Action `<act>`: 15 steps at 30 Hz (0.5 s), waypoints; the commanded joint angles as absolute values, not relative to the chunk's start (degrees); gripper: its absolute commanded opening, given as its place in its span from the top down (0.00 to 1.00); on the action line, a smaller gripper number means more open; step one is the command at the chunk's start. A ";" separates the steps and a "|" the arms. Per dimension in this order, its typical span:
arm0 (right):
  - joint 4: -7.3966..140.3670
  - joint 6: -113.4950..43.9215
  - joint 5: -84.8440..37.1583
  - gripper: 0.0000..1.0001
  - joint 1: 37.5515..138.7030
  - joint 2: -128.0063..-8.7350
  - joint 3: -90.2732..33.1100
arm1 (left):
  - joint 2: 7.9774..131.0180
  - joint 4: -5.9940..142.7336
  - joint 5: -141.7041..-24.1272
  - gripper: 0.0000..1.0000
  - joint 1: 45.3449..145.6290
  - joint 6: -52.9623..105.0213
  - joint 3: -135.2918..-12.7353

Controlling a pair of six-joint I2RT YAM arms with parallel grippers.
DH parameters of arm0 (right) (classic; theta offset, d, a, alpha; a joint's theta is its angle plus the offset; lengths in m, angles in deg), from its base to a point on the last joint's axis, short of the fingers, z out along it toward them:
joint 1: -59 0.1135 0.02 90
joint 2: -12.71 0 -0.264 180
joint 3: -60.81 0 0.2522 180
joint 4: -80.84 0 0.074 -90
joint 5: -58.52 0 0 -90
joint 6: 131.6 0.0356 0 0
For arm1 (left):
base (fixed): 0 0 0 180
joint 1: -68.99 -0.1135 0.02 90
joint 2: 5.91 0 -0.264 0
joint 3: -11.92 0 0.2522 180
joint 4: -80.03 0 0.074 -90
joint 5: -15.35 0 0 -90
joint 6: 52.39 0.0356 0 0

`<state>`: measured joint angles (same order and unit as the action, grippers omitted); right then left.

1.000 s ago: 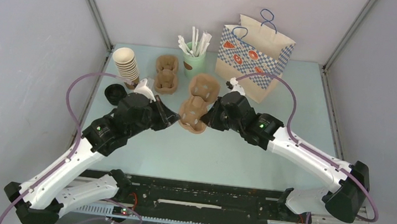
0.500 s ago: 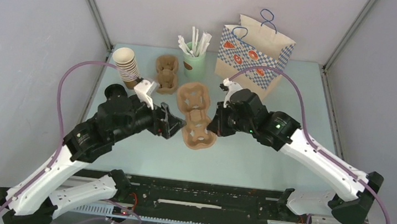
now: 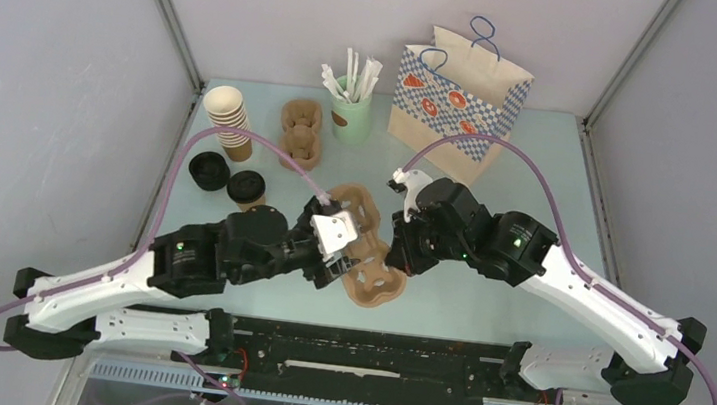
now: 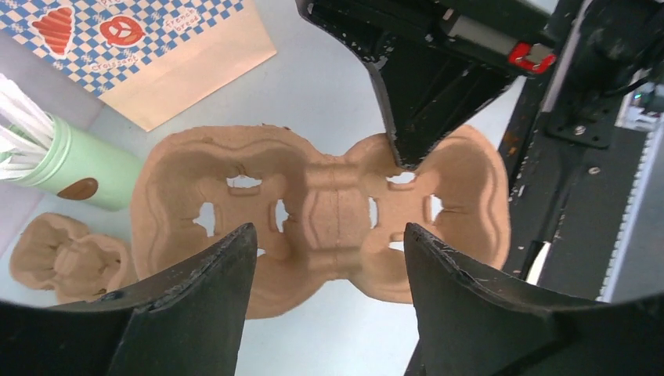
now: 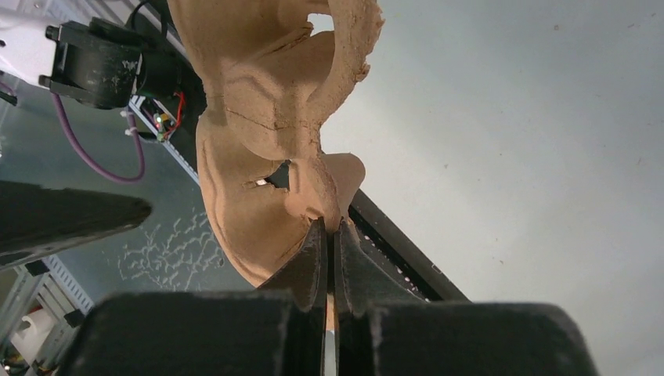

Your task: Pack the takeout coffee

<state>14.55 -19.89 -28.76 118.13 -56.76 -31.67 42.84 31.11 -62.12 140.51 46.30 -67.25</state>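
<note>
Pale green tabletop (image 3: 487, 276): at left, the brown kraft-paper coffee cup with black lid (image 3: 247, 189) stands uncovered, now that the left arm has swung nearer. The left gripper (image 4: 329, 233) faces the brown moulded-pulp two-cup carrier (image 3: 376, 285), fingers spread wide. This carrier has shifted toward the near edge, its rim pinched tight by the right gripper (image 5: 330, 235).

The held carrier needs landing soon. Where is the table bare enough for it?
Bare: the table's right side, between paper bag and right arm. Crowded: back left, with cup stack, loose lid, takeout coffee, spare carriers, straw cup.
</note>
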 commanded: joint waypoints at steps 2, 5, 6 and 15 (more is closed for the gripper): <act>13.23 -20.82 -31.48 1.00 120.55 -57.21 -35.22 | 44.65 33.76 -54.96 0.25 141.85 51.36 -67.83; 13.06 -20.15 -34.19 1.00 121.64 -58.18 -36.17 | 46.25 32.81 -54.35 0.24 141.91 50.99 -67.99; 12.84 -19.87 -34.71 1.00 121.86 -58.54 -36.51 | 46.86 32.17 -54.46 0.24 141.93 50.77 -68.28; 13.12 -18.99 -35.22 1.00 122.59 -60.06 -37.15 | 49.19 29.53 -55.56 0.21 141.94 49.75 -68.38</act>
<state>12.58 -19.56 -33.96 121.76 -60.06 -34.90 48.90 30.15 -56.46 141.50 49.25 -67.23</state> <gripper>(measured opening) 0.017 0.787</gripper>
